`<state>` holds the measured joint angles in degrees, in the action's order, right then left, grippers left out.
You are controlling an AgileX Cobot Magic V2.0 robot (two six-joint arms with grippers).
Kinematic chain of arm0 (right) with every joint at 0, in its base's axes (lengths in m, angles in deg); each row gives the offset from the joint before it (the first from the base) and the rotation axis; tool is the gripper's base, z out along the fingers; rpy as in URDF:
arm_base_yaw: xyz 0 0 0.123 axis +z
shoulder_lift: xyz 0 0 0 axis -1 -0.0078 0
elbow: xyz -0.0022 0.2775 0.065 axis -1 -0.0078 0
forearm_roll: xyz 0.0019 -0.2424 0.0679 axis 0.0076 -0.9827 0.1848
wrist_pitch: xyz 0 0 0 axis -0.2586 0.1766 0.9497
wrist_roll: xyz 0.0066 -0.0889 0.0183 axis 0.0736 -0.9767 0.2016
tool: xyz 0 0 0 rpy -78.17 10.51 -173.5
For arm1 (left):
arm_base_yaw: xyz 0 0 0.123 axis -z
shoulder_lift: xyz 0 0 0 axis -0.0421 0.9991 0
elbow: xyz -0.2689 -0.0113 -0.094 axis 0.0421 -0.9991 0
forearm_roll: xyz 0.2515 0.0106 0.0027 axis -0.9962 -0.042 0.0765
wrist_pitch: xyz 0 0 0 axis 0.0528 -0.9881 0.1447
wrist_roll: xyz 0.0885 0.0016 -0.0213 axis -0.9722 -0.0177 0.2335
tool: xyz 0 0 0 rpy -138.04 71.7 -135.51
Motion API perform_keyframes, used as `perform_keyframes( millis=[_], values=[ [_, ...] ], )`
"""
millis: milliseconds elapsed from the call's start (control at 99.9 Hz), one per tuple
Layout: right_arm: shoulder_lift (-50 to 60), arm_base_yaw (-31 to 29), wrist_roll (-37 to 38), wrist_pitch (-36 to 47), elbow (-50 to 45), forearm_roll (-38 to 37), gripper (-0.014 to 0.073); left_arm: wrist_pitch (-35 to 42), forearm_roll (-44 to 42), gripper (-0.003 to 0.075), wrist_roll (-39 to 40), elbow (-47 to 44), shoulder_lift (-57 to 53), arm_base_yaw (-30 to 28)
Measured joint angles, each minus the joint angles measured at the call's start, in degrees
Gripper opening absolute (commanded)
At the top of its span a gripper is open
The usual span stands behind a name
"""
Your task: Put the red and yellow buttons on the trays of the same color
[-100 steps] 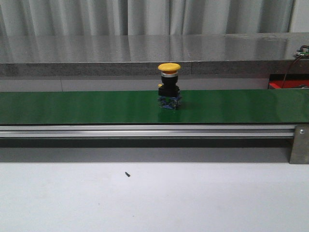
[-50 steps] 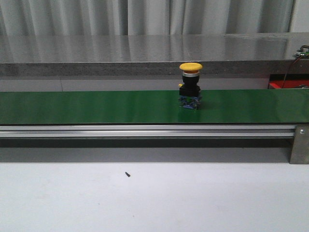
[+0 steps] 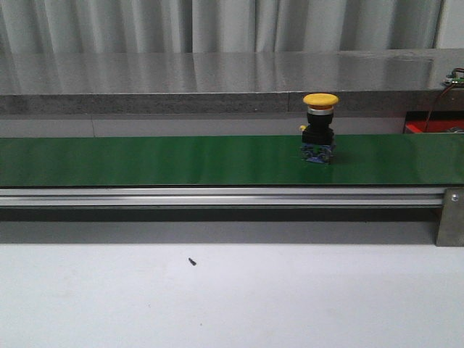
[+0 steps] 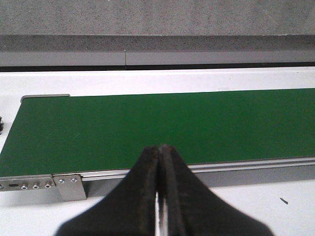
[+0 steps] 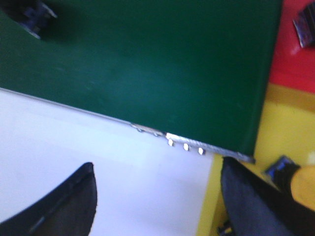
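Left pincer (image 4: pixel 158 196) closed, right pincer (image 5: pixel 157 196) apart; yellow button (image 3: pixel 319 127) upright on green belt (image 3: pixel 145 159), seemingly unlabelled.

Button (image 3: pixel 320 128) upright on belt (image 3: pixel 145 160), right of centre

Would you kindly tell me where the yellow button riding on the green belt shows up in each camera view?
Front view: the yellow button stands upright on the green belt, right of centre.
Left wrist view: not in it; only bare belt beyond the shut left gripper.
Right wrist view: only a blurred dark base at one corner, probably it.
Shared landmark: the green belt.
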<state>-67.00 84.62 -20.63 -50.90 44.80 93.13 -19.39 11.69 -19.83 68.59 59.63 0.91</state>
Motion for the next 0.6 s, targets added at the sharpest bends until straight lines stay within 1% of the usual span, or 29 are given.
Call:
perform_keyframes(
  millis=[150, 340, 601],
  values=[
    [-3.4, 5.4, -0.1, 0.3, 5.1, 0.1, 0.0531, 0.0, 0.0, -0.002, 0.0, 0.0, 0.0, 0.0],
    [-10.5, 10.0, -0.2, 0.5, 10.7, 0.1, 0.0531, 0.0, 0.0, -0.002, 0.0, 0.0, 0.0, 0.0],
    [-20.3, 11.0, -0.4, 0.7, 17.2, 0.1, 0.0531, 0.0, 0.0, -0.002, 0.0, 0.0, 0.0, 0.0]
  ],
)
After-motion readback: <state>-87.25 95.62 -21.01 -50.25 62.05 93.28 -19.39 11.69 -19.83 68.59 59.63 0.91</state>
